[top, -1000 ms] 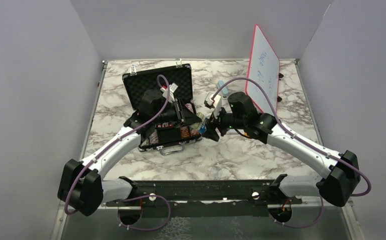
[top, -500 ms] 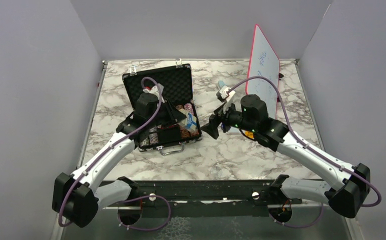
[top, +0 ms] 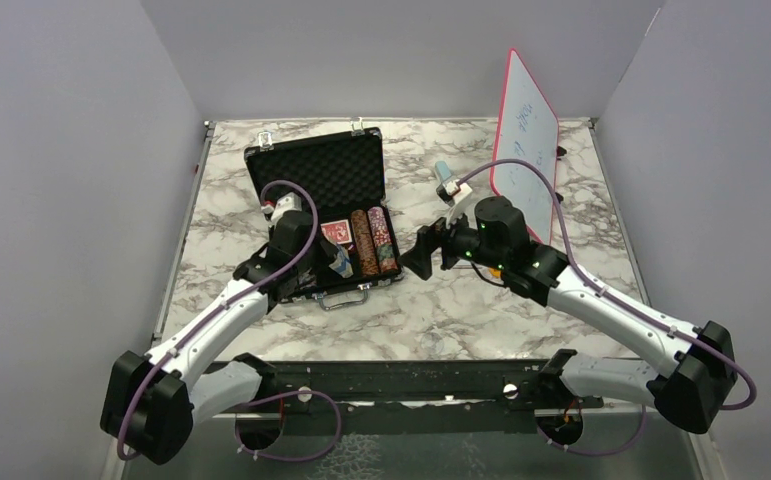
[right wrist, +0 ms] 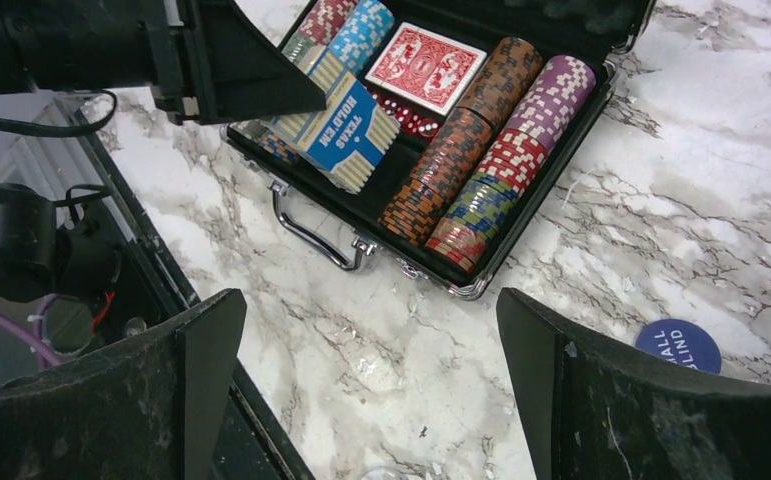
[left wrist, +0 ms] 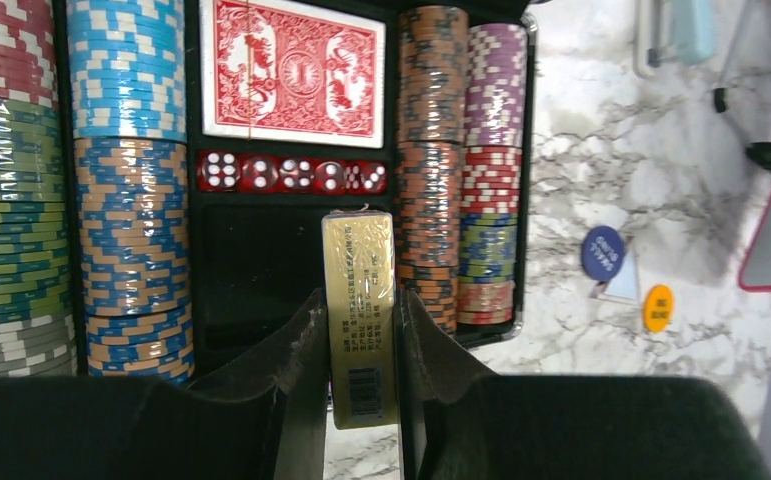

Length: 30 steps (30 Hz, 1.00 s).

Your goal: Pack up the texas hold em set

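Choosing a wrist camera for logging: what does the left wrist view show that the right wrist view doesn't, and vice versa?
Only left wrist: the orange button, and the gold barcoded edge of the held deck in the left gripper. Only right wrist: the case handle and that deck's blue printed face. Both: the red deck, the chip stacks and the blue button.

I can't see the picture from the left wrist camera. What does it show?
The left fingers pinch a boxed card deck edge-on above an empty slot in the open black case. Around the slot sit a red deck, a row of red dice and striped chip stacks; two round buttons lie outside on the marble table.
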### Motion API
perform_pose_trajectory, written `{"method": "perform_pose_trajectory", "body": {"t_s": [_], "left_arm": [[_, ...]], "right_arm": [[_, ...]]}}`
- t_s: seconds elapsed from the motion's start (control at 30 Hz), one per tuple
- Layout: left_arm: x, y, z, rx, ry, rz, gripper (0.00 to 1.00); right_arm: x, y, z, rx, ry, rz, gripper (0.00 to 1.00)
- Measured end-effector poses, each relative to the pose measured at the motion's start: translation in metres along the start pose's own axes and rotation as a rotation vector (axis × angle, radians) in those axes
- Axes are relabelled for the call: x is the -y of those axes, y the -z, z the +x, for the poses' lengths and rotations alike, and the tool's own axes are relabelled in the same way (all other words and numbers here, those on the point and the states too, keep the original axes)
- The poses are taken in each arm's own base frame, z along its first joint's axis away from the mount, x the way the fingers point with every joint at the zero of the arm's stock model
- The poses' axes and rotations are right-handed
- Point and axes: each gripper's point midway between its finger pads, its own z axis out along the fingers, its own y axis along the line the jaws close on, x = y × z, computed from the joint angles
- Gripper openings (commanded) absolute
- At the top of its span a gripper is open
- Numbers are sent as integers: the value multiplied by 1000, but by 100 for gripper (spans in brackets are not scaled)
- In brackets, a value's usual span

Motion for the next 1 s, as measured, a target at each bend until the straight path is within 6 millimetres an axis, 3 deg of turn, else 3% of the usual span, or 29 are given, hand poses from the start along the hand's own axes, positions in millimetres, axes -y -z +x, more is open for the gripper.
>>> {"method": "perform_pose_trajectory", "body": {"t_s": [0.6,0.77,1.0], "left_arm": [[-17,-24,22,-25,-20,-4,0],[-12,-27,23,-21,0,49,30],[-14,-31,29,-46,-13,50,58]], "right_arm": [[2,-2,2,-4,-34,18,97],[5,-2,1,-1,-34,33,97],[7,-2,1,2,-34,43,97]]}}
